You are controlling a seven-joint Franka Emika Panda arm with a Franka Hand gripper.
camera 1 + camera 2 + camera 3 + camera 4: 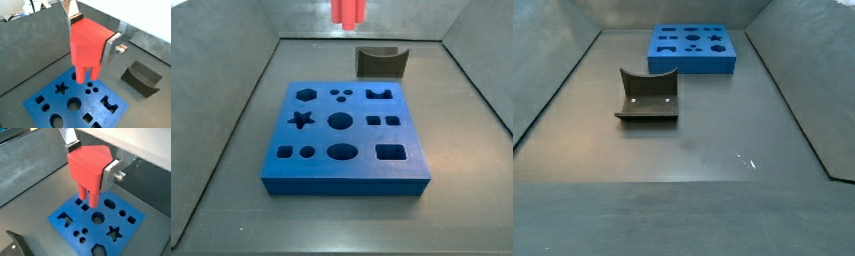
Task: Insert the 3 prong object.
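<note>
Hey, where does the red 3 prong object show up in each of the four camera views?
Wrist view: the 3 prong object fills the middle, clamped in the tool, prongs above the blue board.
Wrist view: 3 prong object centre, held above the board.
Side view: only its lower end shows at the top edge.
Side view: not in it.
Shared landmark: the blue board, in all four.

The gripper point(90, 35) is cut off by the frame edge in both wrist views. In a side view only the red 3 prong object's point(348, 10) lower end shows at top centre. The blue board's point(100, 218) lower corner runs out of frame.
</note>
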